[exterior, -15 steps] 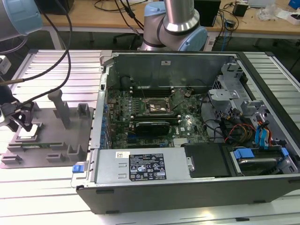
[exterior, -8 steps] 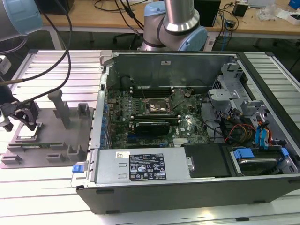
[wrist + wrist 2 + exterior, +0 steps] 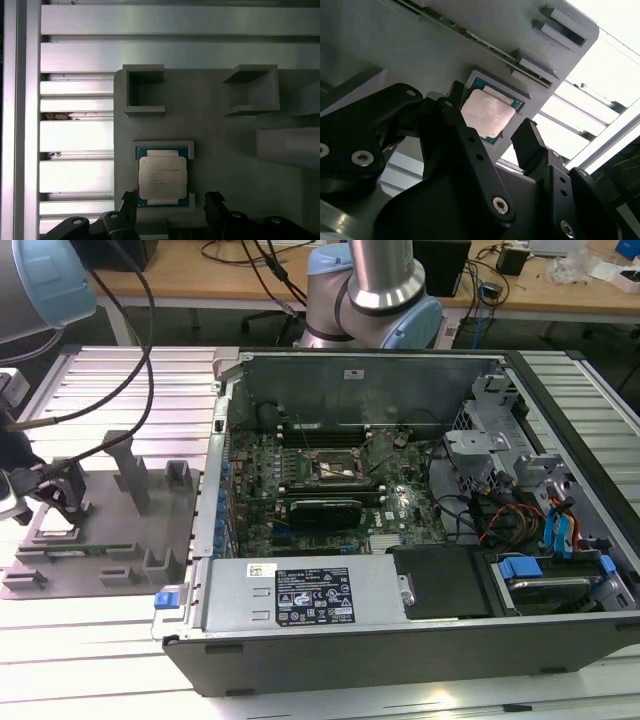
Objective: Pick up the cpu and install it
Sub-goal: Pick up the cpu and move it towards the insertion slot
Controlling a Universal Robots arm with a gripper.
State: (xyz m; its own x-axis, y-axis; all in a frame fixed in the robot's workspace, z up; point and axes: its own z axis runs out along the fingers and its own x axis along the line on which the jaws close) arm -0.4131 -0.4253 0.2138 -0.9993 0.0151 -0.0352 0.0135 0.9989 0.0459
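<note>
**A:** What do we see here that could go wrong?

**B:** We judge the main risk to be a crooked grasp. The gripper hangs open over a grey fixture tray that rests on the slatted metal desk. Its two dark fingers stand apart, one on each side of the cpu. The chip is thin and sits in a shallow pocket with a raised frame. If the fingers close off-centre or too high, we think they could catch that frame instead of the chip's edges. That could tip the chip or jam it.

**A:** Anything further off?

**B:** Yes. The socket inside the open computer case lies well apart from the gripper. Such a flat, smooth part offers little to hold, so we judge a slip possible on that crossing.

**A:** And how does the cpu itself look?

**B:** It is a small flat square with a pale silvery metal top carrying faint print, edged by a narrow blue-green border. In the second wrist view the cpu lies level in its pocket, directly between the fingers of the gripper. It is not clamped, and we cannot tell whether either finger touches it.
</note>
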